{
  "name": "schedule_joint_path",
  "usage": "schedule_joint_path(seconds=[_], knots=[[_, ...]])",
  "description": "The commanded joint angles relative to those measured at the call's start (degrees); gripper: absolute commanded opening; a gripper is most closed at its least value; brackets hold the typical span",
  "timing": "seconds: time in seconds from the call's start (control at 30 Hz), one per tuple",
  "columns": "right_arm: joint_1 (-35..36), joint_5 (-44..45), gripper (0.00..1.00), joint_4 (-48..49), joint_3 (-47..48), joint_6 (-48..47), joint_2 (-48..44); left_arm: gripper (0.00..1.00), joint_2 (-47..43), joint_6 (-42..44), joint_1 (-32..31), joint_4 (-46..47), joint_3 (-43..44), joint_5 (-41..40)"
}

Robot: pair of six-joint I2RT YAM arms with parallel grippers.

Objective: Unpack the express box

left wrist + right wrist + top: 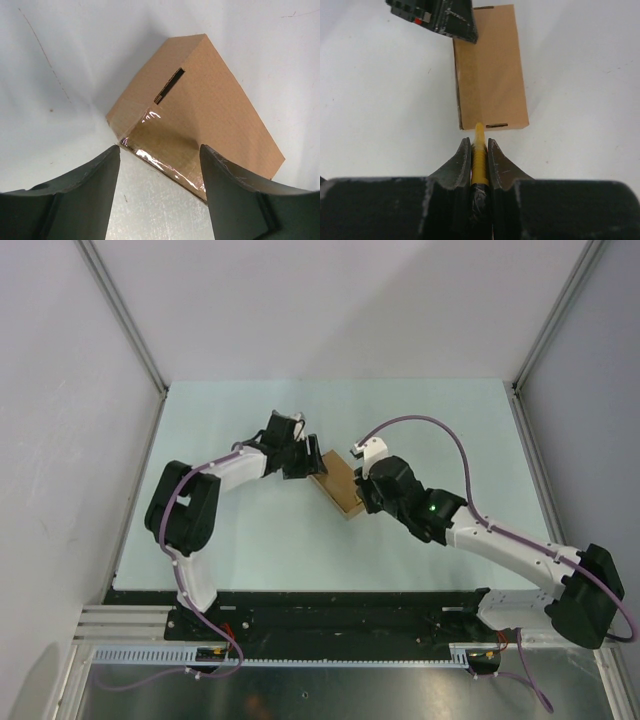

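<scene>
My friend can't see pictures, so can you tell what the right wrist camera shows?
The right gripper is shut on a slim yellow utility knife, its tip pointing at the near end of a flat brown cardboard box on the white table. The left arm's dark end covers the box's far left corner.

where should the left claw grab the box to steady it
Best grip the flat brown cardboard box across its narrow width at the taped end facing the open left claw, coming from that end. Its long sides are parallel; the right claw, shut on a slim yellow knife, sits at the other end.
</scene>
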Motion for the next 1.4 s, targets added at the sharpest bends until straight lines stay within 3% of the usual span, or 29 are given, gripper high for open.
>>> schedule_joint_path(seconds=[0.0, 0.13, 0.27, 0.37, 0.4, 0.5, 0.57, 0.7, 1.13, 1.37], knots=[[-2.3, 3.4, 0.00, 3.3, 0.3, 1.6, 0.2, 0.71, -5.3, 3.0, 1.0, 0.1, 2.4, -1.8], [-4.9, 3.6, 0.00, 4.8, 0.3, 3.2, 1.4, 0.80, -7.3, 3.4, 1.4, 0.3, 2.7, -1.8], [-7.7, 3.4, 0.00, 6.1, 0.3, 4.5, 2.9, 0.83, -7.6, 6.2, 1.8, 0.2, 4.2, -0.9], [-9.2, 0.5, 0.00, 5.7, 0.3, 4.8, 3.3, 0.83, -5.3, 9.0, 2.0, 0.2, 6.9, -0.6], [-9.4, -4.9, 0.00, 5.6, 0.3, 4.3, 3.2, 0.83, -4.5, 9.4, 2.0, 0.2, 7.4, -1.0], [-6.4, -17.1, 0.00, 5.6, 0.3, -4.3, 2.1, 0.83, -0.8, 9.7, 2.4, 0.2, 10.3, -0.6], [-1.4, -16.3, 0.00, 5.8, 0.3, -6.9, 2.4, 0.83, 2.5, 9.8, 2.5, 0.3, 13.6, 1.5], [-0.1, -19.0, 0.00, 6.2, 0.4, -6.3, 6.0, 0.79, 7.7, 10.0, 2.4, 0.5, 19.8, 5.9], [1.2, -4.9, 0.00, 11.2, 0.0, -4.3, 15.9, 0.75, 21.3, 7.1, -0.8, 3.4, 35.7, 15.3], [0.7, 1.9, 0.00, 10.5, -1.1, -2.7, 14.6, 0.70, 21.9, 7.4, -2.4, 3.4, 31.3, 17.5]])
